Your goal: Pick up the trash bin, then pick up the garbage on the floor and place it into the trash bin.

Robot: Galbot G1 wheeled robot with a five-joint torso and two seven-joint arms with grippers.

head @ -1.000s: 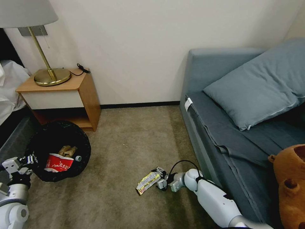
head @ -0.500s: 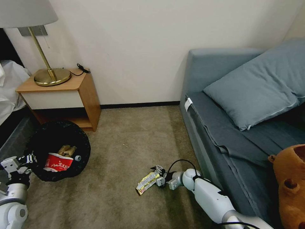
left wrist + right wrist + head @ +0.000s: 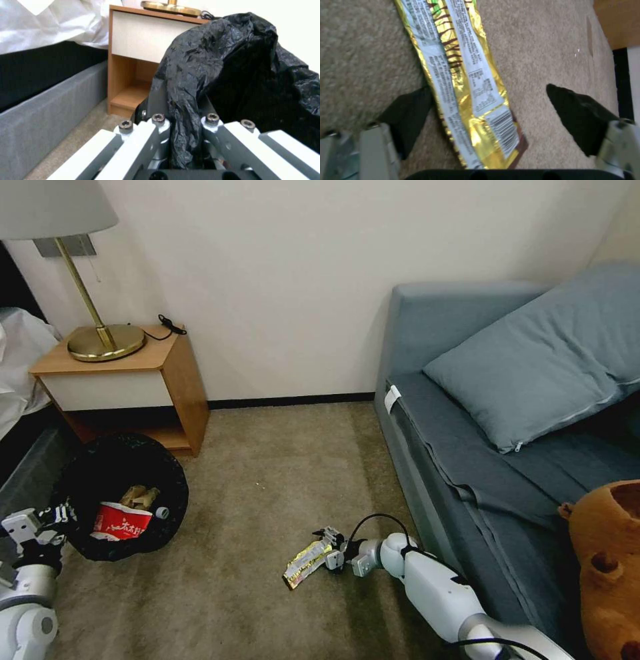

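The left gripper (image 3: 57, 511) sits at 9 o'clock of the bin (image 3: 120, 497), its fingers pinched on a fold of the black liner at the rim; that hold probably keeps the mouth turned up and open toward the carpet (image 3: 267, 473). Inside lie a red-white wrapper (image 3: 122, 521), tan paper and a bottle cap.

The last loose piece, the wrapper (image 3: 303, 563), lies flat on the carpet at about 4 o'clock from the bin, well apart from it. The right gripper (image 3: 331, 551) is low at the wrapper's 3 o'clock end with its fingers (image 3: 410, 112) spread, 1 touching the foil's long edge and the other clear on the far side, so the barcode end lies between them, ready for a squeeze across the width.

The sofa (image 3: 427, 460) edge runs just beside the right arm; toward the bin the carpet is bare. The nightstand (image 3: 133, 373) stands at the bin's 12 o'clock.
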